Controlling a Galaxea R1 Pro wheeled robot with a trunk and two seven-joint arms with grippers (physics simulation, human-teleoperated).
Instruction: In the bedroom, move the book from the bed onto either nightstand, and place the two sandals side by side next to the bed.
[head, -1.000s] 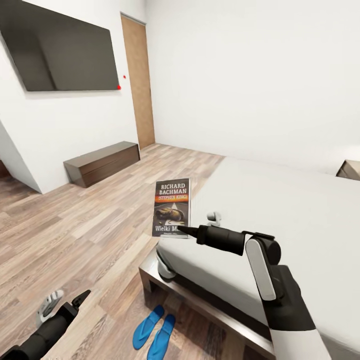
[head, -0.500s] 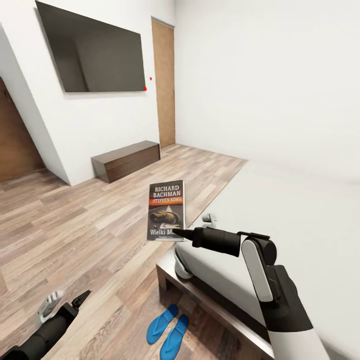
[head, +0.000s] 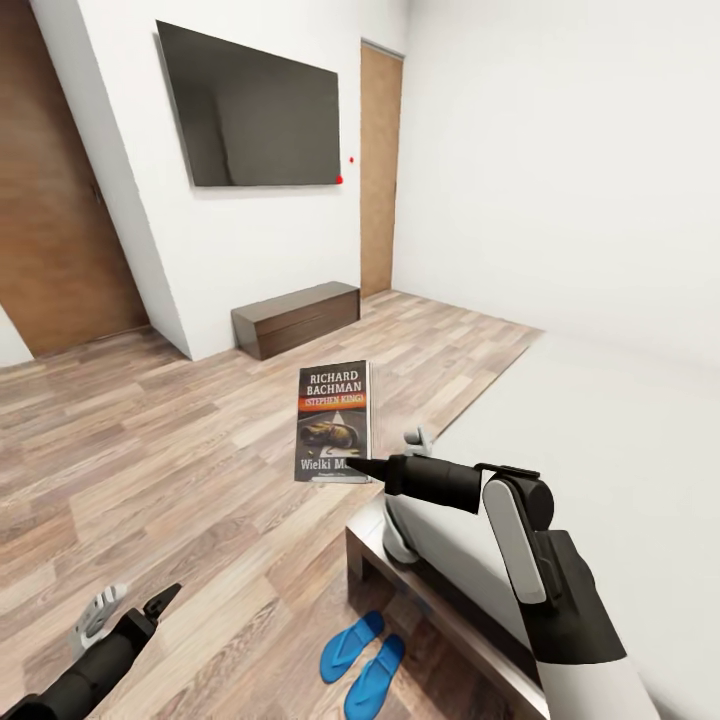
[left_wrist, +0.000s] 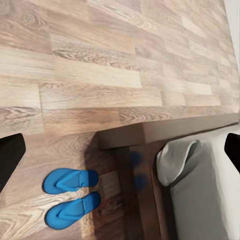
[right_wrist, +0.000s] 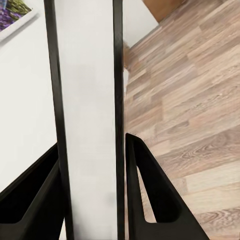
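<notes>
So the whole view is swinging round (camera turning, not the stuff moving): more TV wall shows now. The right hand (head: 352, 466) still pinches the book (head: 335, 422) upright off the bed (head: 600, 440), probably hunting a nightstand. Sandals (head: 364, 660) lie paired beside the bed; left hand (head: 130, 612) is spread, empty.

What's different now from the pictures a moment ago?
Mostly the view turned: the TV, door and bench cabinet slid rightward in the head view, so the robot swung left. Nothing was grabbed or dropped. The right end effector still holds the book upright, and the sandals still lie together beside the bed.
</notes>
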